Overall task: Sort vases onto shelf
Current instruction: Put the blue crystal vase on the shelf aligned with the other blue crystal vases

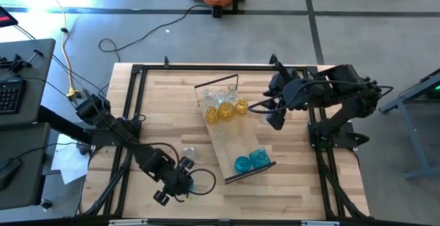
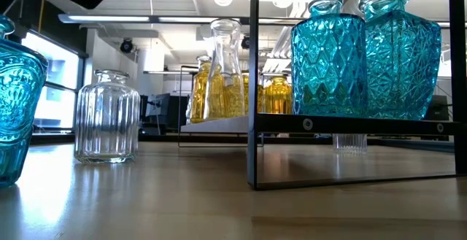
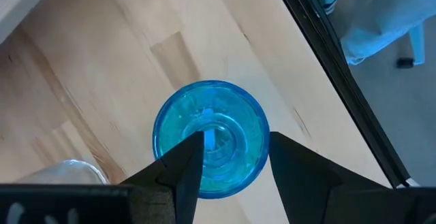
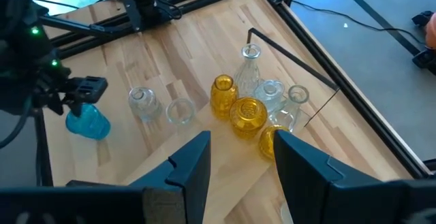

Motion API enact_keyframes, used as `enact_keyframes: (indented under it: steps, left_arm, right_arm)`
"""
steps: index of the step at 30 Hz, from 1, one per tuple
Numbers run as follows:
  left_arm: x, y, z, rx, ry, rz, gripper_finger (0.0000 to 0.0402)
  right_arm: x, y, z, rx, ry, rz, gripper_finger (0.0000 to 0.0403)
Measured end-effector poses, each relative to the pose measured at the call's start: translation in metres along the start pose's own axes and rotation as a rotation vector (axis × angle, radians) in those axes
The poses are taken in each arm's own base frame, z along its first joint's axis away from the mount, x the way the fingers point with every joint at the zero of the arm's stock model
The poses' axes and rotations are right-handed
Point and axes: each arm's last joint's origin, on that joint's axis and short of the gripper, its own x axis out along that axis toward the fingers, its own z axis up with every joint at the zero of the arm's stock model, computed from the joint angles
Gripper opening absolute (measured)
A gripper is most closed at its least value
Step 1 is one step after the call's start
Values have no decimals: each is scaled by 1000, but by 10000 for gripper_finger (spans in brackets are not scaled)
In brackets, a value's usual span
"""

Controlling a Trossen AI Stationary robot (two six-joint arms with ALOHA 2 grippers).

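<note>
A blue vase (image 3: 225,157) stands upright on its base on the table near the front left (image 1: 198,180). My left gripper (image 3: 235,142) hangs open right above it (image 1: 184,183), pointing steeply down. The shelf (image 1: 230,143) lies slantwise mid-table. At its far end stand several amber-yellow vases (image 1: 223,110) and clear ones (image 4: 272,91); two blue vases (image 2: 365,57) stand at its near end (image 1: 251,161). A clear ribbed vase (image 2: 107,116) stands on the table beside the left gripper (image 1: 189,154). My right gripper (image 4: 242,149) is open and raised over the far right (image 1: 265,109), holding nothing. My left gripper comes at the blue vase from above. In its wrist view one finger (image 3: 194,152) shows over the vase's mouth (image 3: 212,134) and the other (image 3: 289,163) past the side of the body. Whether either finger touches the glass I cannot tell.
A dark metal frame (image 1: 130,116) runs round the table's edges. The shelf's thin dark end rims rise at its far end (image 1: 216,82) and near end (image 1: 249,173). Bare tabletop (image 1: 165,109) lies left of the shelf. Another clear vase (image 4: 180,112) stands on the shelf, in front of the amber ones.
</note>
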Motion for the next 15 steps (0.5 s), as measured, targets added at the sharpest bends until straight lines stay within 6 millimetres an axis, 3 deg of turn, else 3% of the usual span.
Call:
enact_keyframes:
  steps: [15]
  left_arm:
    - [7,1,-2,-75,46,-48,158]
  right_arm:
    - [-4,7,-4,-28,-6,14,145]
